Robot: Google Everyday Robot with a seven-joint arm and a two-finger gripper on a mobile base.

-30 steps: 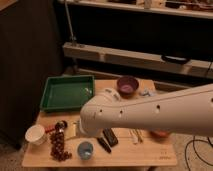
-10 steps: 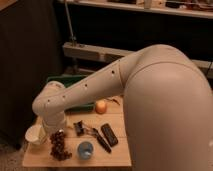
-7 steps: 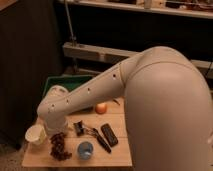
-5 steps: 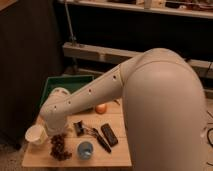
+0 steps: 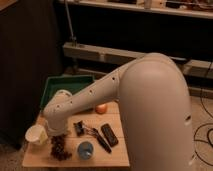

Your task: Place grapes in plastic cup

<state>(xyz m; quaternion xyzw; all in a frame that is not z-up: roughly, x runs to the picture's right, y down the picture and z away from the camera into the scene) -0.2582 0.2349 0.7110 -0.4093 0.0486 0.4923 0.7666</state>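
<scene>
The grapes (image 5: 60, 148), a dark reddish-purple bunch, lie on the wooden table near its front left corner. Just to their right stands the plastic cup (image 5: 85, 150), small, round and light blue, with its mouth up. My white arm sweeps in from the right and ends above the grapes. The gripper (image 5: 58, 134) hangs under the wrist, pointing down at the bunch's back end and mostly hidden by the wrist. It is open and holds nothing; the grapes rest on the table.
A larger white cup (image 5: 36, 134) stands left of the grapes. A green tray (image 5: 65, 84) sits at the back left, an orange (image 5: 101, 108) mid-table. A black flat object (image 5: 110, 135), a dark tool (image 5: 98, 140) and a small dark item (image 5: 78, 127) lie behind the blue cup.
The wrist has moved left and toward the table's front, coming down over the grapes. The grapes and the cups have not moved.
</scene>
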